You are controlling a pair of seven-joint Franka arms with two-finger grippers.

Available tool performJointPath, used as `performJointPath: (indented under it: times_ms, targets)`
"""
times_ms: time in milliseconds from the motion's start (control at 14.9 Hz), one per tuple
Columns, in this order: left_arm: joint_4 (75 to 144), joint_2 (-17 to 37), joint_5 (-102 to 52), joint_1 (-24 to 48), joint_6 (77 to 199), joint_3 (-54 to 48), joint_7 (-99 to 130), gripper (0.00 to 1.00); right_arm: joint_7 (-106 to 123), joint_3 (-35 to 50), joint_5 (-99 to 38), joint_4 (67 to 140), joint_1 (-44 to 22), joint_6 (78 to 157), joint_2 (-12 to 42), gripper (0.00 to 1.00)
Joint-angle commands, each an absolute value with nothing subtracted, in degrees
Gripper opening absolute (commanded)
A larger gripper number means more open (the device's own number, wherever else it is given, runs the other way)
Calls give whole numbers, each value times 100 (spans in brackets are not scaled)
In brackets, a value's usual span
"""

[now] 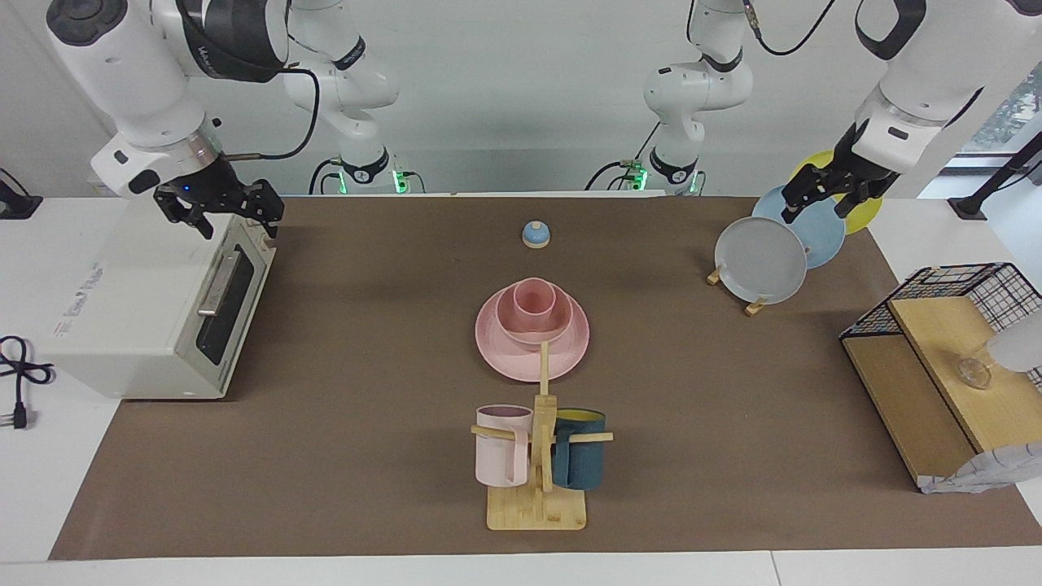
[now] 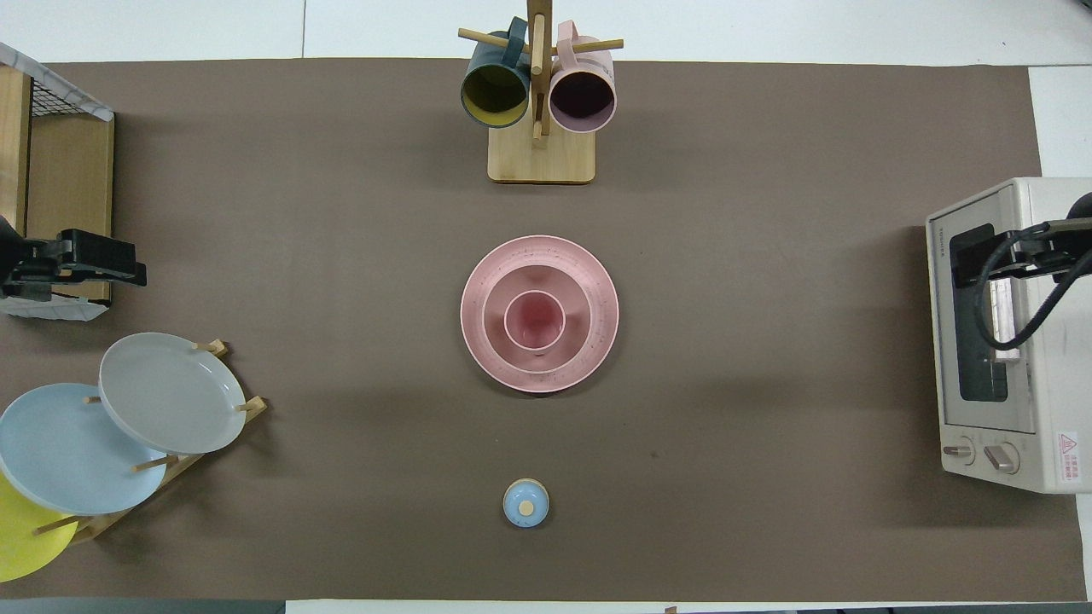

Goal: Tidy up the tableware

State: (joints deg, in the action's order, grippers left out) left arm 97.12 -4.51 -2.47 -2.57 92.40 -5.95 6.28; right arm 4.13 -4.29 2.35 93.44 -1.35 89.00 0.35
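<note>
Bare mat (image 1: 692, 382) rings stacked plate (image 1: 496, 358), mug rack (image 1: 541, 456) just beside

Both arms are raised and bent at the elbow, each at its own end of the desk. The left hand (image 1: 829, 198) points down with its fingers spread apart, holding nothing. The right hand (image 1: 221, 208) also hangs tilted downward, fingers apart and empty.
</note>
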Motion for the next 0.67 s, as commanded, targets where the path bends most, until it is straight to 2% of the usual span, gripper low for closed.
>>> performJointPath:
  times_ms: [0, 268, 604]
  targets:
    - [9696, -580, 217, -141, 8976, -589, 536, 100, 466, -413, 105, 9396, -44, 8850, -44, 100]
    - [8729, -106, 343, -17, 8219, -536, 492, 100, 466, -413, 105, 9404, -44, 8851, -44, 100]
    - [9140, -167, -8, -44, 8770, -519, 510, 100, 466, -413, 105, 9404, -44, 8851, -44, 100]
